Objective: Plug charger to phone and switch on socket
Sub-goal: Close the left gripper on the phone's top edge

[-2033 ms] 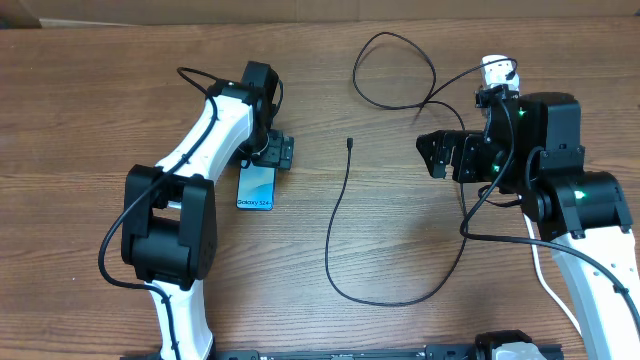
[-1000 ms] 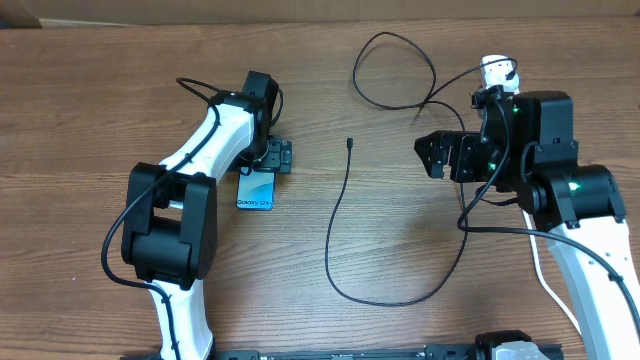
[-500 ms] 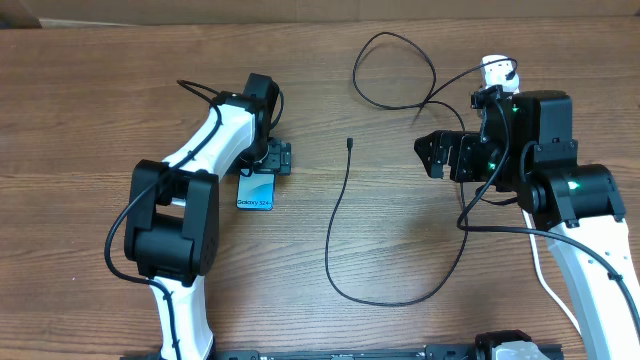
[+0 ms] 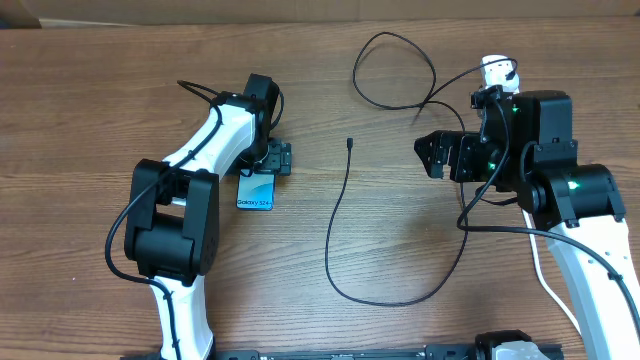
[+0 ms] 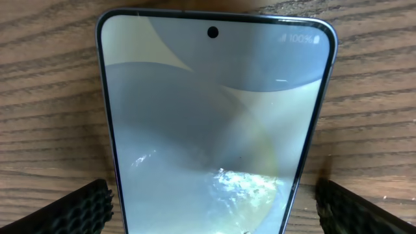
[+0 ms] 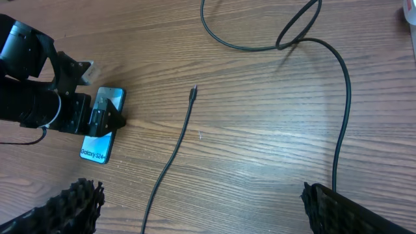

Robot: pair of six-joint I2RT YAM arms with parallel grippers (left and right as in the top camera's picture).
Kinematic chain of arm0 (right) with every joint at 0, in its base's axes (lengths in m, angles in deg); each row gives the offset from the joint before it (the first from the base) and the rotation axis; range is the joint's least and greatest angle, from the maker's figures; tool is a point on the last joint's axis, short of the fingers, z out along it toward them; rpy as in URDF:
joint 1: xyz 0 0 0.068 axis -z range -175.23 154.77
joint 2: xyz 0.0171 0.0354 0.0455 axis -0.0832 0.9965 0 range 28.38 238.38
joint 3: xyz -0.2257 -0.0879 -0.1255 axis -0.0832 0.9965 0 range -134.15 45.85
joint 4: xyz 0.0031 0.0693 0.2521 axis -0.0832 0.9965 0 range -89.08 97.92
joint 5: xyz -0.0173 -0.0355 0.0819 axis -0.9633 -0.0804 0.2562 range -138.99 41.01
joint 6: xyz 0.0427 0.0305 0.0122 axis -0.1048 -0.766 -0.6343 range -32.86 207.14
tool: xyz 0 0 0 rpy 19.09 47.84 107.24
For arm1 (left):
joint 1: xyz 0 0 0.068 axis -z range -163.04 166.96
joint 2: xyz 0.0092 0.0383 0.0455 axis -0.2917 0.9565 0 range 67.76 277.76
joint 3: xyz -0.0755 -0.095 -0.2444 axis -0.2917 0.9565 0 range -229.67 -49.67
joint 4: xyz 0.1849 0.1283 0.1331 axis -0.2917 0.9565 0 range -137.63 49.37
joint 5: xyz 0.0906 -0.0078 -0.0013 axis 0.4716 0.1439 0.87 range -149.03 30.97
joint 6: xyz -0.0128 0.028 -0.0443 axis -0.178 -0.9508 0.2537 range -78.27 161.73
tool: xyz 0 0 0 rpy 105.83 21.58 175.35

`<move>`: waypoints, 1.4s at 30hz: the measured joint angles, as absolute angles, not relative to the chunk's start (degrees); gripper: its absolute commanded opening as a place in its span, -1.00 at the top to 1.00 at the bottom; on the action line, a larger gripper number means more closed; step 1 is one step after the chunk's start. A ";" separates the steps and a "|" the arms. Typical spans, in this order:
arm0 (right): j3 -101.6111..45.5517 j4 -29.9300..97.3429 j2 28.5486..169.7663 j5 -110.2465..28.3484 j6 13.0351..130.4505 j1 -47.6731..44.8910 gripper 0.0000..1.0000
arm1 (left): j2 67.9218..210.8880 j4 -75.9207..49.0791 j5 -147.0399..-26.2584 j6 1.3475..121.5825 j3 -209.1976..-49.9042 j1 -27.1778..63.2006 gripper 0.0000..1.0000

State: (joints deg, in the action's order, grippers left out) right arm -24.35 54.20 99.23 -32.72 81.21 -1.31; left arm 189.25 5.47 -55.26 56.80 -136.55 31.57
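The phone (image 4: 255,190) lies flat on the wood table, blue screen up, with "Galaxy" text at its near end. It fills the left wrist view (image 5: 214,123). My left gripper (image 4: 272,157) is low over its far end, open, with one jaw on each side of it (image 5: 211,208). The charger is a thin black cable (image 4: 335,220) looping over the middle of the table, its connector tip (image 4: 349,143) lying free right of the phone; it also shows in the right wrist view (image 6: 194,91). My right gripper (image 4: 435,155) is open and empty above the table (image 6: 201,214). Only a white end of the socket (image 4: 493,70) shows behind the right arm.
A thick white cord (image 4: 545,280) runs down the right side under the right arm. The black cable makes a loop at the back (image 4: 395,70). A cardboard edge (image 4: 300,10) lines the far side of the table.
The left arm shifted slightly over the phone's far end two seconds ago and has held still since. The right arm, cable and phone have not moved.
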 measured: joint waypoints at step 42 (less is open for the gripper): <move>-24.35 54.22 99.23 -32.72 81.19 -1.31 -1.00 | 187.04 2.41 -57.45 53.21 -132.30 31.57 -0.33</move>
